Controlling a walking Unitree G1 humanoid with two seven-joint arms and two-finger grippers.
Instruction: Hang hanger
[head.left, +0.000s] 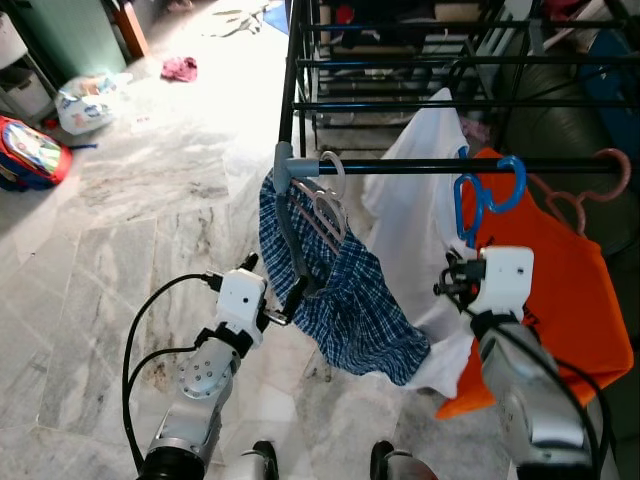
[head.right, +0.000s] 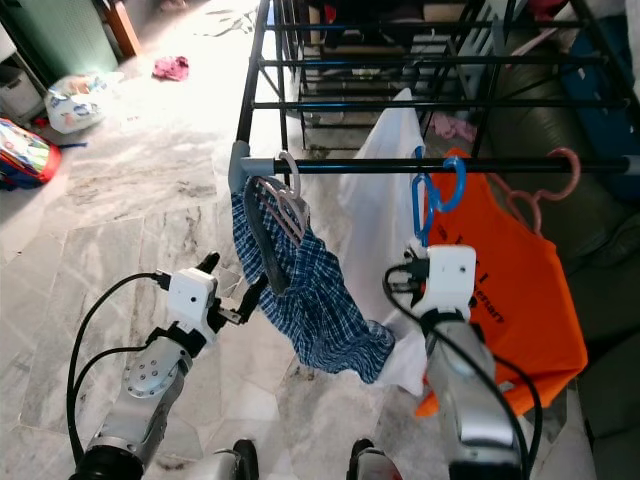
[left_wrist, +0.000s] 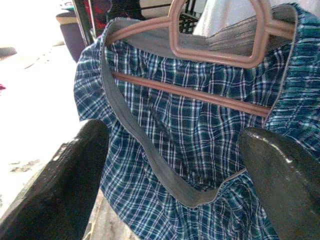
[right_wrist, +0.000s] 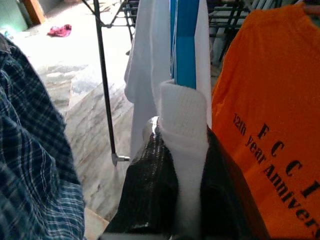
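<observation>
- My right gripper (right_wrist: 182, 165) was clamped on the white garment (right_wrist: 184, 125) wrapped over the blue hanger (head.left: 485, 195), just under the rail (head.left: 450, 166).
- The blue hanger's hook sat at the rail, between the white shirt (head.left: 415, 190) and the orange T-shirt (head.left: 560, 290); I couldn't tell if it had fully caught.
- My left gripper (left_wrist: 170, 165) was spread wide, fingers either side of the plaid shorts (head.left: 340, 290) on the pink hanger (left_wrist: 215, 35), touching nothing.
- To do it well, I judged: seat the hook right over the rail before letting go, keep the cloth from sliding off, stay off the neighbouring orange shirt.
</observation>
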